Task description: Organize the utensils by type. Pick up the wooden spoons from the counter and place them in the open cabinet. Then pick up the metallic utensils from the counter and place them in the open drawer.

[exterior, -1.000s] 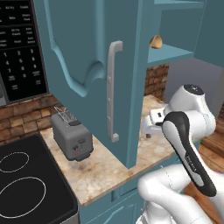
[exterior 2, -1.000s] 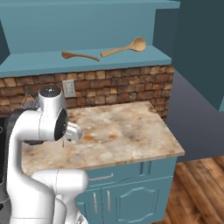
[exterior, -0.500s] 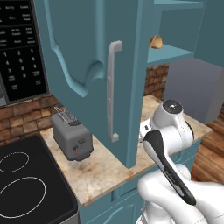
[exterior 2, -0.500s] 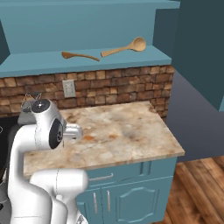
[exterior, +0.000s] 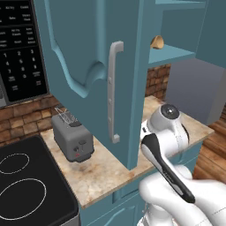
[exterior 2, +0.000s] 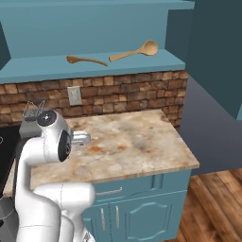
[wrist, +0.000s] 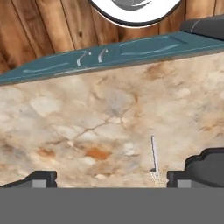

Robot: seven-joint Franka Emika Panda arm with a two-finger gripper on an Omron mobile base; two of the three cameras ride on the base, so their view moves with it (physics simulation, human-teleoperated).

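Two wooden spoons lie on the shelf of the open cabinet (exterior 2: 28, 71), the small one (exterior 2: 86, 60) left of the larger one (exterior 2: 134, 51). The larger spoon's bowl (exterior: 157, 42) peeks past the cabinet door (exterior: 84, 48). My gripper (wrist: 116, 175) hangs open over the counter (wrist: 87, 113), nothing between its fingertips (wrist: 41, 178). A thin silver metallic utensil (wrist: 154, 155) lies flat on the stone just inside the right fingertip. The open drawer is out of view.
A grey toaster (exterior: 73, 139) stands on the counter (exterior: 101, 176) beside the black stove top (exterior: 22, 190), under a microwave (exterior: 20, 48). Teal base cabinets (exterior 2: 137, 208) front the counter (exterior 2: 137, 137), with wooden floor (exterior 2: 212, 203) to the right.
The arm has folded down and swung toward the counter. Both wooden spoons stay on the shelf. The gripper remains open.
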